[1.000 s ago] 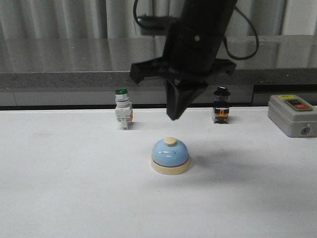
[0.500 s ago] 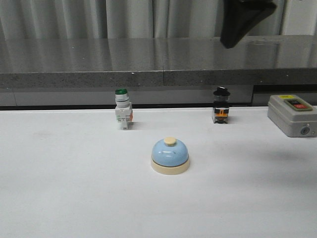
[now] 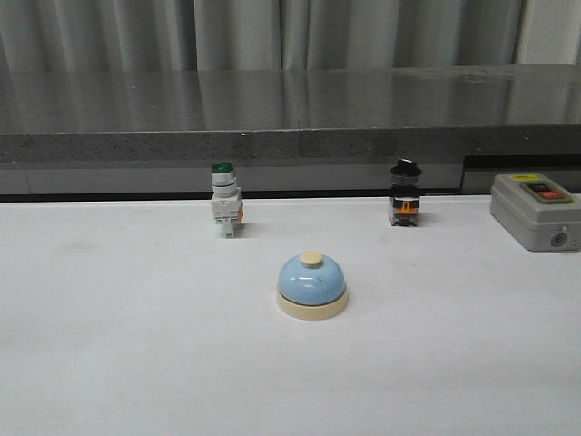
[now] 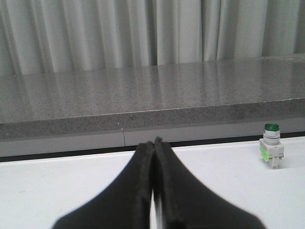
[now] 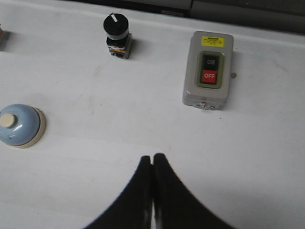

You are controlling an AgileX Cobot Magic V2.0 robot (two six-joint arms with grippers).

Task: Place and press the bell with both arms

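- Light-blue bell (image 3: 311, 283) stands alone on the table (image 3: 136, 345); the arm you saw above it has left.
- Left gripper (image 4: 153, 143) and right gripper (image 5: 152, 157) are closed, empty; pressing looks done.

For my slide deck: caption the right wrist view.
Shut right pincer above the white table; blue bell, black-capped switch and grey on/off box stand apart.

Light-blue bell (image 3: 311, 282) — cream base; green-capped switch (image 3: 225, 211), black-capped switch (image 3: 405, 193), white table (image 3: 136, 345).

A green-capped switch (image 3: 225, 211), a black-capped switch (image 3: 405, 193) and a grey on/off box (image 3: 536, 211) stand on the white table (image 3: 136, 345).
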